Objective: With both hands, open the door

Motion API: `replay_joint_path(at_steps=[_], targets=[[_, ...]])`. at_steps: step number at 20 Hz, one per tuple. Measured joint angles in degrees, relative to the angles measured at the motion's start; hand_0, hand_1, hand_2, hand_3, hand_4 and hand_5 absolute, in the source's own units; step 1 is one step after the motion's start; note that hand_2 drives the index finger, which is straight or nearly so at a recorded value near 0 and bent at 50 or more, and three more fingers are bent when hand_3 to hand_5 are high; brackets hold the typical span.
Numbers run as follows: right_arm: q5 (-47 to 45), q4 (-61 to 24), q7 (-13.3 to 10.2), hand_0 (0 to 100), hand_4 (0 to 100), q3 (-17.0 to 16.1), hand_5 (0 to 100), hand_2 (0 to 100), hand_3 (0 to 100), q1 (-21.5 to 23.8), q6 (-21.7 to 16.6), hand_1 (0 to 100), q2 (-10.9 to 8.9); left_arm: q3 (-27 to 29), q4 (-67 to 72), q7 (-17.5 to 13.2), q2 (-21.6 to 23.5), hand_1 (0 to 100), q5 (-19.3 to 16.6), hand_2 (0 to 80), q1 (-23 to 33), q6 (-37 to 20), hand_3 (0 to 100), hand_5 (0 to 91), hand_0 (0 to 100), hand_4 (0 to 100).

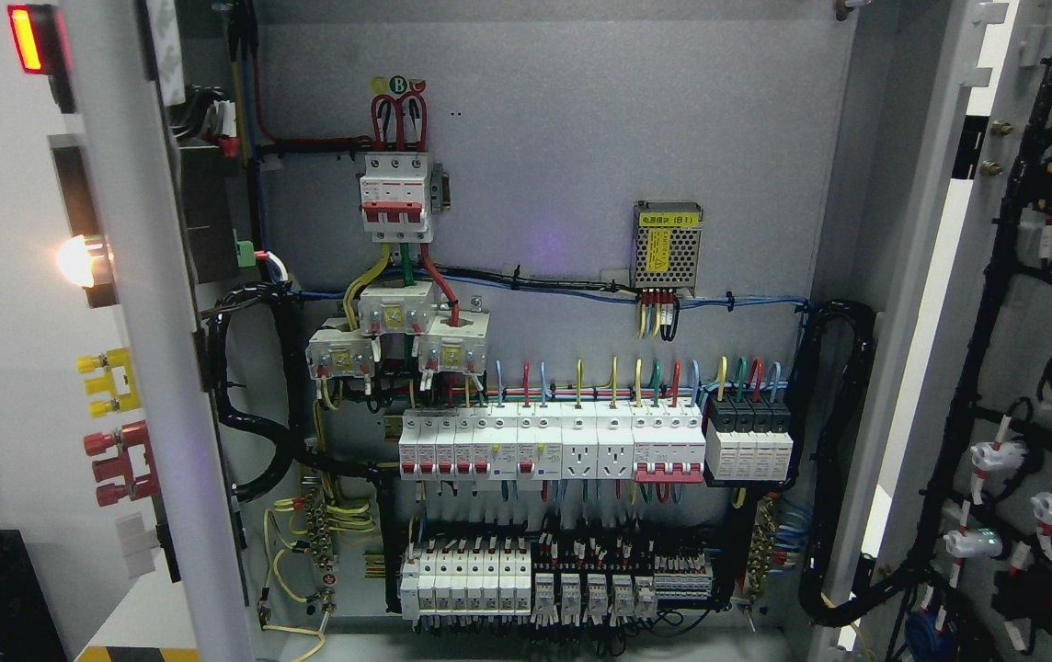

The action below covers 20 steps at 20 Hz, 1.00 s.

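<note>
Filling nearly the whole head view is an open electrical cabinet (563,138), its grey back panel bare toward the top and crowded with gear lower down. The right door is already swung wide, the left only partly: the left door (135,368) shows edge-on at the picture's left, with a red lamp (27,39), a glowing white lamp (77,260) and yellow and red terminals on its outer face; the right door (1032,349) stands open at the right, its inner face strung with black wiring and lit indicator backs. By this the opening looks well along, but not yet done. Neither robot hand is in view, so whether the fingers are apart or together cannot be told. As sheet steel on hinges, the doors should be stiff and fairly heavy, swinging freely but with some drag from the cable loops (843,460) that run to them; the sound place to take hold would be a bare free edge, well away from the lamps, terminals and wiring, which look fragile. Inside, a long row of breakers (552,446) crosses the middle, a second row (554,579) sits below it, a main breaker (395,198) is higher up, and a small power supply (668,245) hangs to its right.
</note>
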Motion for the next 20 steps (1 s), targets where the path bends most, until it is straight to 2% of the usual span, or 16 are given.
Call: replay_joint_path(at_steps=[6, 20], targets=[[0.08, -0.36, -0.03, 12, 0, 1.91, 0, 0, 0, -0.02, 1.67, 39, 0.25, 0.00, 0.00, 0.00, 0.00, 39, 0.00, 0.0, 0.00, -0.19, 0, 0.0, 12, 0], [0.52, -0.54, -0.22, 12, 0, 4.55, 0, 0, 0, -0.69, 3.86, 39, 3.48, -0.02, 0.13, 0.06, -0.01, 39, 0.17, 0.0, 0.00, 0.12, 0, 0.0, 12, 0]])
